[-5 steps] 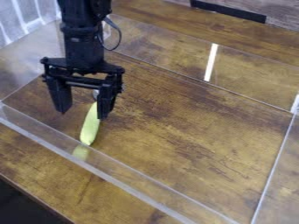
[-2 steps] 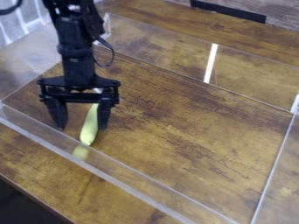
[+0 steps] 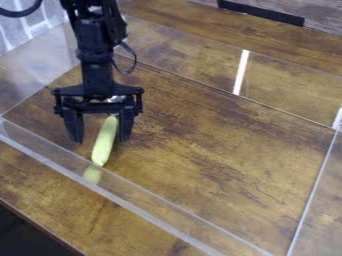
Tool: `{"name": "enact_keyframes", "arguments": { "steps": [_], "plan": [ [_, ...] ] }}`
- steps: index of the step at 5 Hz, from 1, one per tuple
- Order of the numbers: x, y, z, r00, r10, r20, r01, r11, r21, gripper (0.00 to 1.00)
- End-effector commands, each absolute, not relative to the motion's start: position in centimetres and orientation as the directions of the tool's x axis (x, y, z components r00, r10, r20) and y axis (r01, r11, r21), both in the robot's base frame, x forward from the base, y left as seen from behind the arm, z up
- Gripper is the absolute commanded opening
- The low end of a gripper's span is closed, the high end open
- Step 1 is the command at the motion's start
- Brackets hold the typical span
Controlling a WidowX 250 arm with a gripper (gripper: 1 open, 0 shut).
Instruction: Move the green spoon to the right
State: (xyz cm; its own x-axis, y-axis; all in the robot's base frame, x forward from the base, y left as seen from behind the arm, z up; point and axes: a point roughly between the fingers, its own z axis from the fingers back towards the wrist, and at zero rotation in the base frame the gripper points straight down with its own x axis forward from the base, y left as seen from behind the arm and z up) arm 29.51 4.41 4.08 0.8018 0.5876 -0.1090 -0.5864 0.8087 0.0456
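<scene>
The green spoon (image 3: 103, 142) lies on the wooden table near the front left, its thick yellow-green handle pointing toward the near edge; its metal bowl is hidden behind the gripper. My gripper (image 3: 98, 132) hangs straight down over the spoon's far end, open, with one black finger (image 3: 71, 127) to the left of the handle and the other to the right. The fingertips reach down close to the table on either side of the handle. Nothing is held.
A low clear acrylic wall (image 3: 174, 215) runs along the front of the table and up the right side (image 3: 318, 190). Bare wooden tabletop (image 3: 227, 140) stretches to the right of the spoon. A dark object (image 3: 267, 8) sits at the far edge.
The arm has shifted a little, and the open fingers still straddle the spoon's handle. The spoon has not moved.
</scene>
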Motion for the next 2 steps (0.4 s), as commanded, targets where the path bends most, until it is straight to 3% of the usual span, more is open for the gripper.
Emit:
{"name": "enact_keyframes", "arguments": {
  "steps": [1,2],
  "plan": [
    [30.55,4.22,4.85,0.774,0.63,-0.059,-0.63,0.776,0.03,1.0],
    [30.84,4.1,5.14,0.739,0.671,-0.062,-0.67,0.741,0.033,0.0]
  ]
}}
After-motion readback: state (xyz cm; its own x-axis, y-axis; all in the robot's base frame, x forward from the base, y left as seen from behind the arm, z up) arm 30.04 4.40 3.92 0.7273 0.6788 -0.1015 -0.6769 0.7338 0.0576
